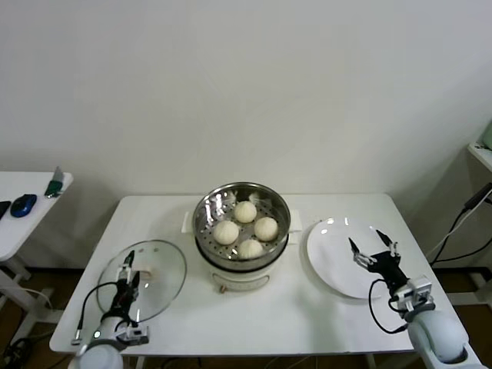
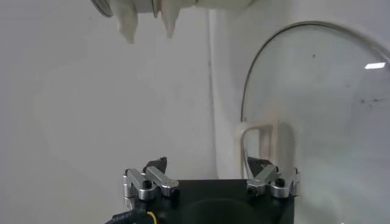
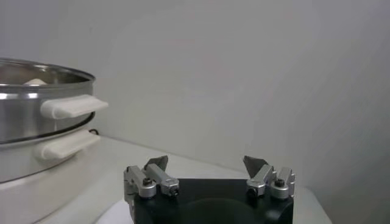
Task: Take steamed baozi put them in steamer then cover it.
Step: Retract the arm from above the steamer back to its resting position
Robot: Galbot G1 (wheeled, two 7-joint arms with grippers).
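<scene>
Four smooth round baozi (image 1: 246, 228) sat in perforated steel steamer (image 1: 241, 199), left gripper (image 1: 131, 267) gaped over glass cover (image 1: 160, 277), right gripper (image 1: 372, 247) gaped above glossy plate (image 1: 330, 265)

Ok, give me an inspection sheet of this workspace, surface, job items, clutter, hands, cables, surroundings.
Surface: white table, looks clean.
Job's things: four baozi already in the steamer, mid-table; glass lid lies flat on the table to the robot's left, steamer uncovered.
Clutter: empty white plate to the right of the steamer.
Hands: left hand open over the lid; right hand open above the plate; both empty.
Cables: black cables hang at far right, off the table.
Surroundings: side table at left with small items; plain wall behind.
</scene>
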